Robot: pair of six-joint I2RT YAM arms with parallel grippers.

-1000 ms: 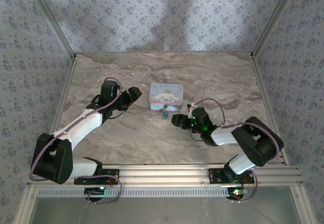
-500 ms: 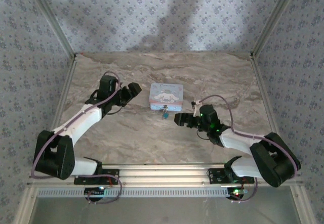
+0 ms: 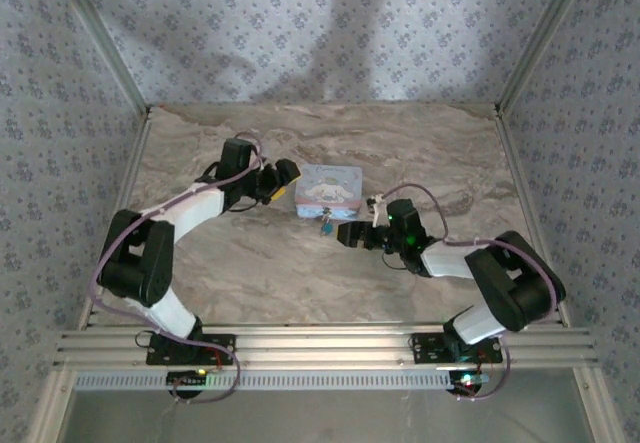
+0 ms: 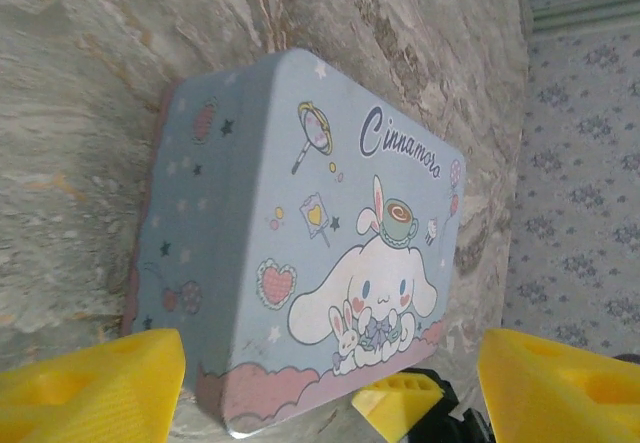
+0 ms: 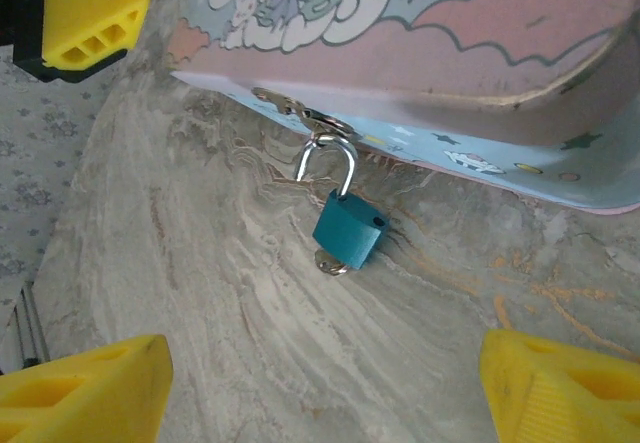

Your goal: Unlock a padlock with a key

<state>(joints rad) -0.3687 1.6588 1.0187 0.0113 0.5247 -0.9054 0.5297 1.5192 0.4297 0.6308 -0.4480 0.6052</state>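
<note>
In the top view the padlock [image 5: 348, 228] hung by its shackle from the hasp at the 6 o'clock side of the tin box [image 5: 470, 53], its body lying on the bench [image 5: 200, 293]. Both tools stood released and empty: the left tool [image 3: 284, 179] at the tin's 9 o'clock end, the right tool [image 3: 348, 235] near the lock's 4 o'clock. A silvery bit under the lock was perhaps the key. Steadying the tin first, then pinching that bit squarely, would serve best.

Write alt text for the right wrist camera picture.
A teal padlock hangs by its silver loop from the clasp of a light blue cartoon tin on a marbled table. The right pincer stands open, yellow tips at both lower corners.
</note>
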